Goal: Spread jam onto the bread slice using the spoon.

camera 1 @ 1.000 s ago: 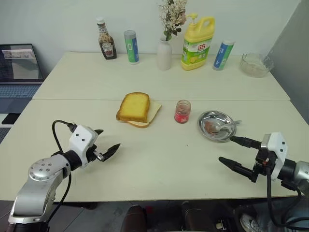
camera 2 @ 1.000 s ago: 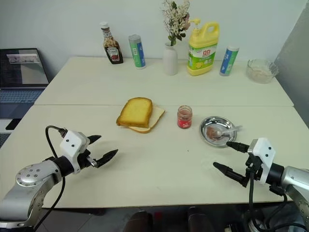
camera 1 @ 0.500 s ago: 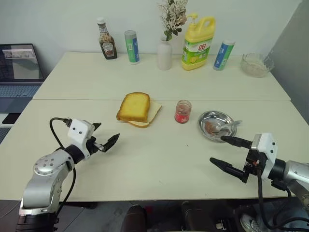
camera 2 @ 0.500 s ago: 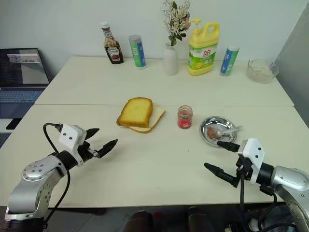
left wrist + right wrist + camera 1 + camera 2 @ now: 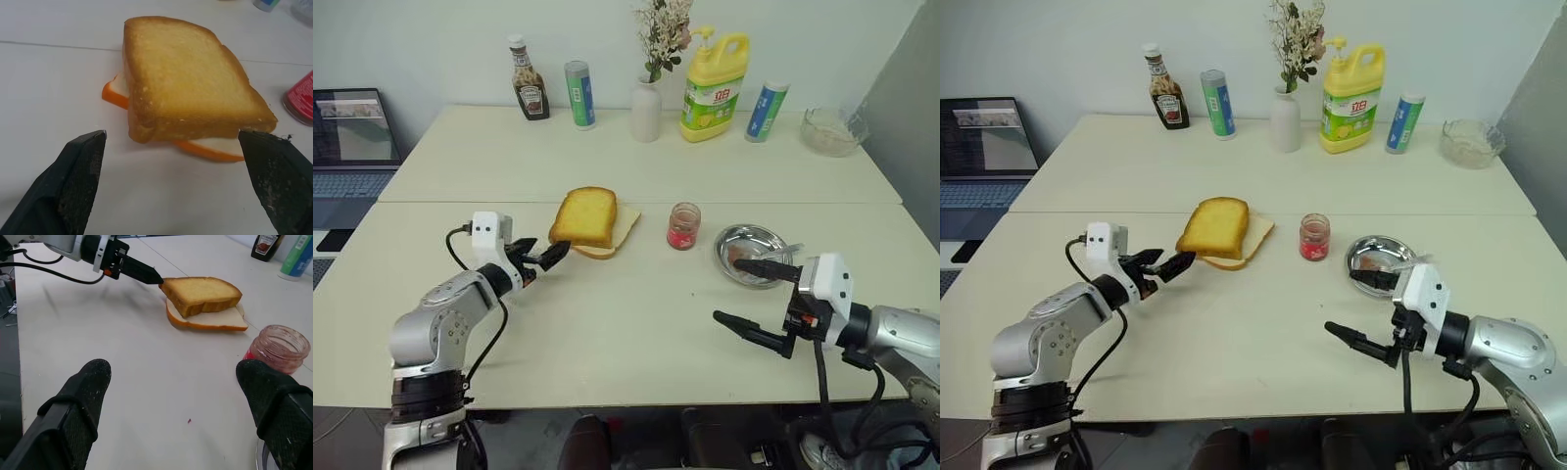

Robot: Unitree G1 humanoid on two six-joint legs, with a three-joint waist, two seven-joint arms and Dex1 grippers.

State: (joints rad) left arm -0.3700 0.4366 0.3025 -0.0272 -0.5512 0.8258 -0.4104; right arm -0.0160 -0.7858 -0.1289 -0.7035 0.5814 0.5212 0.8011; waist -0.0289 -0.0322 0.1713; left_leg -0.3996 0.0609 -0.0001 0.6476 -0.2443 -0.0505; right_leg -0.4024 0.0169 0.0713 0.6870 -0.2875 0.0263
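1. Here, the left gripper (image 5: 540, 263), fingers spread, hovers just left of the bread slice (image 5: 584, 216) at mid-table.
2. Right gripper (image 5: 752, 299), equally wide, is near the spoon (image 5: 771, 257) in the steel dish (image 5: 734, 239).
3. Jam (image 5: 683, 226) waits between them.

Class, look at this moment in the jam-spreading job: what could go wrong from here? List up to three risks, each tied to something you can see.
1. The open left gripper sits right at the thick golden toasted bread slice, which lies loosely on a thinner pale slice; a nudge could slide it off.
2. The small glass jar of red jam has no lid and stands near the bread; a sweeping arm might tip it.
3. The silver teaspoon rests in a shallow metal dish; the open right gripper may knock it out.
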